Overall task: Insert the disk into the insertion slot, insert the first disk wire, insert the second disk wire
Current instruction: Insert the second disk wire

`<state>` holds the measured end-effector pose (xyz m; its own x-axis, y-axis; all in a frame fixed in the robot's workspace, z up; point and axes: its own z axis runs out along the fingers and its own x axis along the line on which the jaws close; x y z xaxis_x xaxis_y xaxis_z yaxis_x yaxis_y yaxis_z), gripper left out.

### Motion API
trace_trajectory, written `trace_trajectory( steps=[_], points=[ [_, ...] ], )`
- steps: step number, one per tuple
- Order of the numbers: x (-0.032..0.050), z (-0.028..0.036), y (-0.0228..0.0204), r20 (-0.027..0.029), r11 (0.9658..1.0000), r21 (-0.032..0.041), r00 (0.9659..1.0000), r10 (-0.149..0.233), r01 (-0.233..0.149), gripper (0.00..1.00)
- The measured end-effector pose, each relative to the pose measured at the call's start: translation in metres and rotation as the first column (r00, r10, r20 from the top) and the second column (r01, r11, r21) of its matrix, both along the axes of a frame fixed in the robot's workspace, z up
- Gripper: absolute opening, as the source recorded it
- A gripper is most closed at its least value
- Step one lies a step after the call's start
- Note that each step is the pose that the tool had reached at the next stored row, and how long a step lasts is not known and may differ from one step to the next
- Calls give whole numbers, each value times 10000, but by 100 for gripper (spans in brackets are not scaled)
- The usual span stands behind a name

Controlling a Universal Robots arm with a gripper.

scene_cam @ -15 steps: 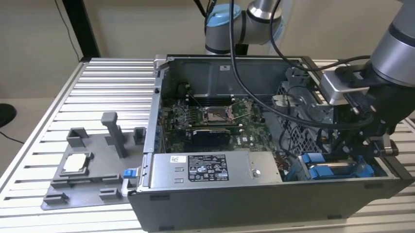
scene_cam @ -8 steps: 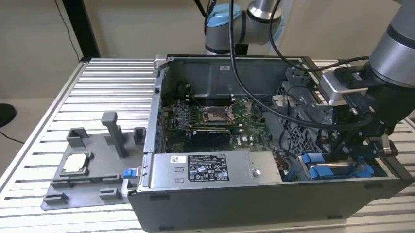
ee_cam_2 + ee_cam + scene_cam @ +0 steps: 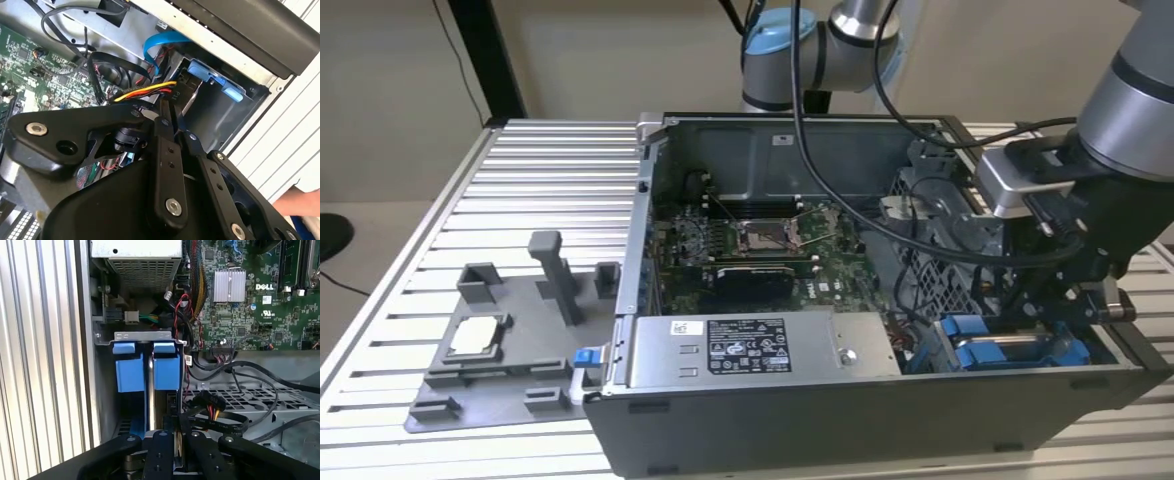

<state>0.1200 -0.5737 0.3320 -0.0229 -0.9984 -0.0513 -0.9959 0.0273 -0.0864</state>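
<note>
In the exterior view, an open grey metal case point(image 3: 854, 420) sits on a ribbed aluminium worktop point(image 3: 520, 180); the disk point(image 3: 1014, 350), blue-tabbed, stands in the slot point(image 3: 927, 290) at lower right, under the arm.

In the second wrist view, the black claw point(image 3: 172, 117) is open beside yellow and red wires.

In the first wrist view, smooth blue tabs flank the disk's silver edge.

Beige wall point(image 3: 587, 50) behind, evenly lit; a black post point(image 3: 491, 55) stands at the table's far edge; ribbed aluminium table point(image 3: 507, 180) — slats running across; grey floor point(image 3: 360, 270) beyond its edge at the exterior view's left.
</note>
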Motion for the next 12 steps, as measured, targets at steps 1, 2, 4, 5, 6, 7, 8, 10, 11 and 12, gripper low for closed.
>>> trace_trajectory(
  steps=[1,2,4,5,6,7,8,10,11,12],
  points=[
    [0,7,1,2,10000,8,10000,0,0,100],
    [0,37,2,4,10000,32,10000,-1,1,100],
    [0,135,1,1,10000,3,10000,-1,1,100],
    [0,187,1,1,10000,-2,10000,-2,2,100],
    [0,228,0,1,10000,5,10000,-2,2,100],
    [0,277,0,0,10000,-4,10000,-2,2,100],
    [-1,322,0,0,10000,-1,10000,-3,3,100],
    [-1,415,0,0,10000,-5,10000,-2,2,100],
    [-1,460,0,0,10000,-3,10000,-3,3,100],
    [-1,481,0,-4,10000,-3,10000,-2,2,100]
  ],
)
